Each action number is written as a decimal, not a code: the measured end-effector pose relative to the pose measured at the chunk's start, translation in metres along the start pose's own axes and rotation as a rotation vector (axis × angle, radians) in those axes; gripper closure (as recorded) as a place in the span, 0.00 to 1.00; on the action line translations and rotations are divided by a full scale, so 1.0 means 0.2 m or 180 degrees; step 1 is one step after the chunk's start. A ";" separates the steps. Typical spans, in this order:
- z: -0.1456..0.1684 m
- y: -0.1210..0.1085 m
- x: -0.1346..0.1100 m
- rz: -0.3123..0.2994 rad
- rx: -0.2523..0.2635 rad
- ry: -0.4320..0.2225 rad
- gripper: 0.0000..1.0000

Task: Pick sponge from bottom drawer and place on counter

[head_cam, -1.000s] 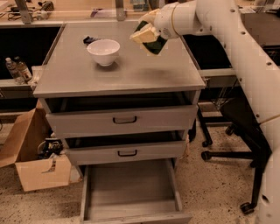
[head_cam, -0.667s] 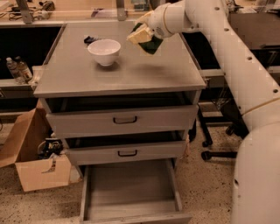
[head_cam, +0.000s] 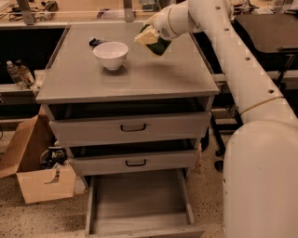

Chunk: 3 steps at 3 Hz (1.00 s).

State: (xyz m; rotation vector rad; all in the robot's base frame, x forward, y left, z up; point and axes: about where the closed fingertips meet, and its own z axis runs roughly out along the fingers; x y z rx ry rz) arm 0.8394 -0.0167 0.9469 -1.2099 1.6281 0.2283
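My gripper (head_cam: 152, 40) hangs over the back right part of the counter (head_cam: 139, 74), to the right of the white bowl. It is opening at the sponge (head_cam: 160, 46), a dark green pad that sticks out below the yellowish fingers (head_cam: 145, 36) and is just above the counter top. The bottom drawer (head_cam: 139, 200) is pulled open at the foot of the cabinet, and its plain grey floor is bare.
A white bowl (head_cam: 111, 55) stands on the counter's left half with a small black-and-blue object (head_cam: 96, 42) behind it. The two upper drawers with black handles (head_cam: 133, 127) are slightly ajar. A cardboard box (head_cam: 35, 172) lies on the floor at left. A wooden workbench (head_cam: 93, 9) runs behind.
The gripper with the sponge has shifted a little to the left over the counter, and the arm has swung closer to the camera.
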 end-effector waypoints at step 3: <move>0.00 0.00 0.00 0.0000 0.0000 0.0000 0.00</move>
